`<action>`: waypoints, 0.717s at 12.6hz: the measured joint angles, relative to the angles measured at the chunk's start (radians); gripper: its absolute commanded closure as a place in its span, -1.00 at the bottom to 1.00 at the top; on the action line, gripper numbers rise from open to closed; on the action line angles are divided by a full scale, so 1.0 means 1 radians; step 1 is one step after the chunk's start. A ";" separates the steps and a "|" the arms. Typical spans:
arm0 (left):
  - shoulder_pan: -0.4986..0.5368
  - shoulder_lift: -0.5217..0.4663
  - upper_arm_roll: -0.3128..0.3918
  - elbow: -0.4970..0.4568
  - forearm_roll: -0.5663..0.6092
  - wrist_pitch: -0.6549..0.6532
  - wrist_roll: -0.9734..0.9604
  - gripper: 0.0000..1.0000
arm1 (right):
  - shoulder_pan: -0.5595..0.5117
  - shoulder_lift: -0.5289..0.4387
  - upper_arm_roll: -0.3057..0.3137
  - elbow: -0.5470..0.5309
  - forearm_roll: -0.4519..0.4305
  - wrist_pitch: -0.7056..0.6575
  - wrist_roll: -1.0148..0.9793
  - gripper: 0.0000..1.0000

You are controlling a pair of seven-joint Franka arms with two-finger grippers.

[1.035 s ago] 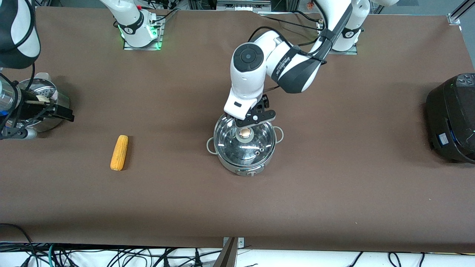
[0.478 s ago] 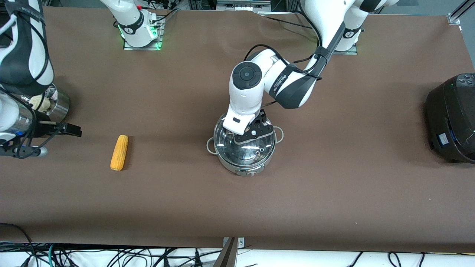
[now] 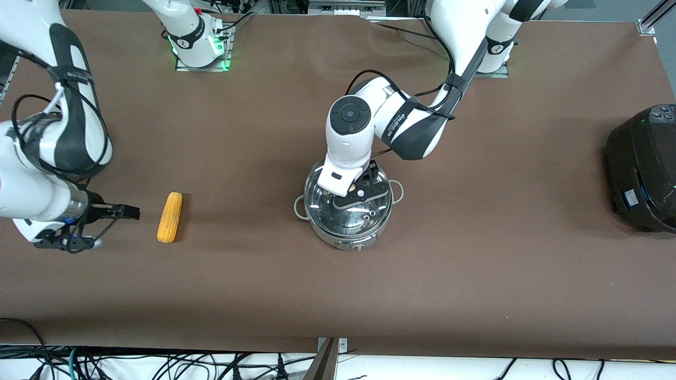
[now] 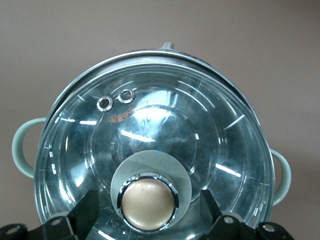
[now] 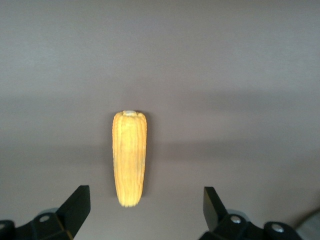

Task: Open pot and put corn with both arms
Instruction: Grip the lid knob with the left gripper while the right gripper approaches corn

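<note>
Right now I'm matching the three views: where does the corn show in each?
Front view: corn lies on the table toward the right arm's end, beside the right gripper.
Left wrist view: not in it.
Right wrist view: corn mid-picture.
Shared landmark: brown table, in all three.

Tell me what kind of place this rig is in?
Most likely a robotics lab bench staged as a kitchen: a brown-covered table with bolted arm bases, loose cables along its edge, and cookware props, namely a lidded pot, a corn and a black rice cooker.

A black rice cooker [image 3: 644,169] sits at the left arm's table [image 3: 475,274] end.
</note>
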 measured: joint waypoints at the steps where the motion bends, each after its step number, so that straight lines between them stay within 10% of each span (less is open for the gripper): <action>1: 0.000 0.003 0.000 0.000 0.000 0.000 0.000 -0.35 | 0.001 0.018 0.002 -0.011 0.008 0.026 0.001 -1.00; 6: 0.000 0.007 0.000 0.003 0.000 0.001 0.001 0.11 | 0.015 0.053 0.006 -0.054 0.069 0.086 0.002 -1.00; 9: 0.000 0.007 0.000 0.003 0.000 0.001 0.001 0.96 | 0.041 0.055 0.007 -0.115 0.070 0.194 0.030 -1.00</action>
